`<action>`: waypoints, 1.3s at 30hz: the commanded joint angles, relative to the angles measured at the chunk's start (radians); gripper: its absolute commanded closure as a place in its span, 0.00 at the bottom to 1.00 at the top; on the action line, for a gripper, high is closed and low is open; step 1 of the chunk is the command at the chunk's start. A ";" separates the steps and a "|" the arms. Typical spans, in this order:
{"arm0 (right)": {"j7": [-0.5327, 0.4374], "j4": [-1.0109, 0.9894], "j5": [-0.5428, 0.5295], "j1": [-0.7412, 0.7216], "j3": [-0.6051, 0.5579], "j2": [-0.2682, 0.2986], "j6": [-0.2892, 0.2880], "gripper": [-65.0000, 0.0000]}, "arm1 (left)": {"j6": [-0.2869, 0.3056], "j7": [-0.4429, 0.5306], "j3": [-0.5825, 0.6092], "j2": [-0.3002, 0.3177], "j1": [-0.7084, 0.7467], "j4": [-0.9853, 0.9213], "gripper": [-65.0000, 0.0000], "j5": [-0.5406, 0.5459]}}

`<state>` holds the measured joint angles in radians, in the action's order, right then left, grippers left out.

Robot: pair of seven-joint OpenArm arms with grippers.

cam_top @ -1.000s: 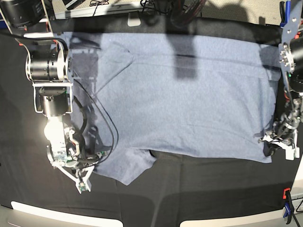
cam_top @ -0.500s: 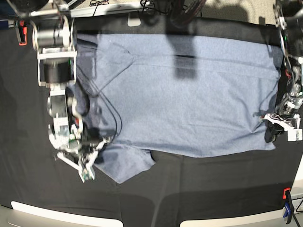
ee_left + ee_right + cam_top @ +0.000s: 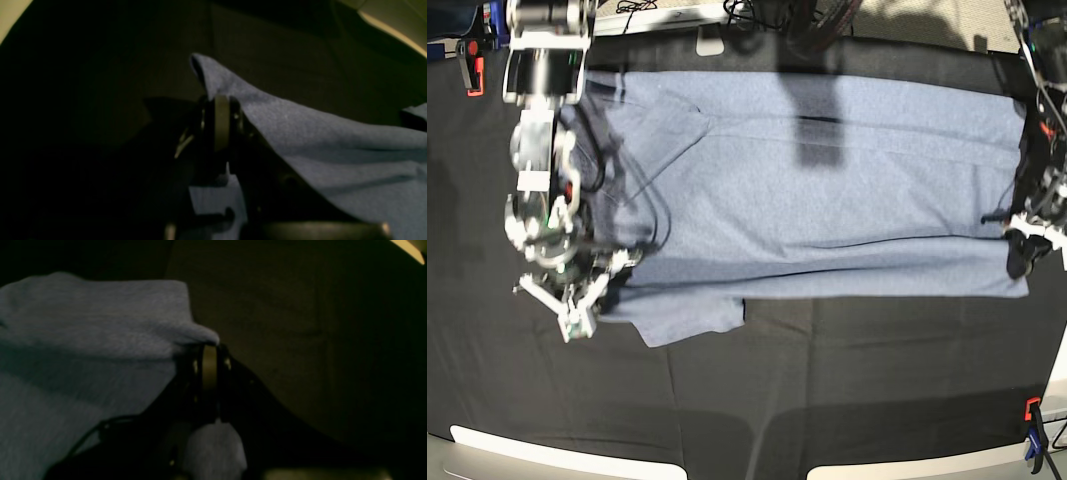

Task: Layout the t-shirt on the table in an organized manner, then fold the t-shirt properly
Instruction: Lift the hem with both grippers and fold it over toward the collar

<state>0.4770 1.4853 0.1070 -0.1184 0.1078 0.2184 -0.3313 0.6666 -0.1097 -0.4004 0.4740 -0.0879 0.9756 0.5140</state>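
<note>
The light blue-grey t-shirt (image 3: 827, 200) lies spread wide across the far half of the table (image 3: 827, 400), plain side up, with one sleeve (image 3: 677, 315) pointing toward the near side. My right gripper (image 3: 579, 310) is shut on the shirt's near edge beside that sleeve. In the right wrist view its jaws (image 3: 209, 350) pinch a raised fold of the shirt (image 3: 83, 323). My left gripper (image 3: 1027, 240) is shut on the shirt's near corner at the right. In the left wrist view its jaws (image 3: 220, 103) clamp a lifted tip of the fabric (image 3: 317, 133).
An orange and blue clamp (image 3: 1033, 425) sits at the near right edge and a red clamp (image 3: 473, 60) at the far left. Cables (image 3: 637, 8) and a white block (image 3: 710, 42) line the far edge. A pale table rim (image 3: 547, 455) runs along the front.
Both grippers have moved toward the far side, carrying the shirt's near edge with them. The sleeve and the near hem have shifted away from the front edge.
</note>
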 commanded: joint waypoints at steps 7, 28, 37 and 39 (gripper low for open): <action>-0.015 0.164 -0.002 0.098 0.074 0.011 0.010 1.00 | 0.016 0.027 -0.012 0.006 0.058 0.101 1.00 0.037; -0.012 0.201 -0.009 0.271 0.163 0.011 0.010 1.00 | 0.016 -0.048 -0.161 -0.069 0.174 0.243 1.00 0.038; 0.029 0.295 -0.001 0.321 0.163 0.011 0.010 1.00 | 0.019 -0.137 -0.182 -0.086 0.189 0.243 1.00 0.038; 0.030 0.312 -0.001 0.333 0.163 0.011 0.010 1.00 | 0.019 -0.130 -0.182 -0.085 0.209 0.243 1.00 0.037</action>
<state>0.5255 1.7752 0.1059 0.2249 0.2649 0.2188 -0.3279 0.6815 -0.2668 -0.5755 0.3668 0.1280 1.2003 0.5331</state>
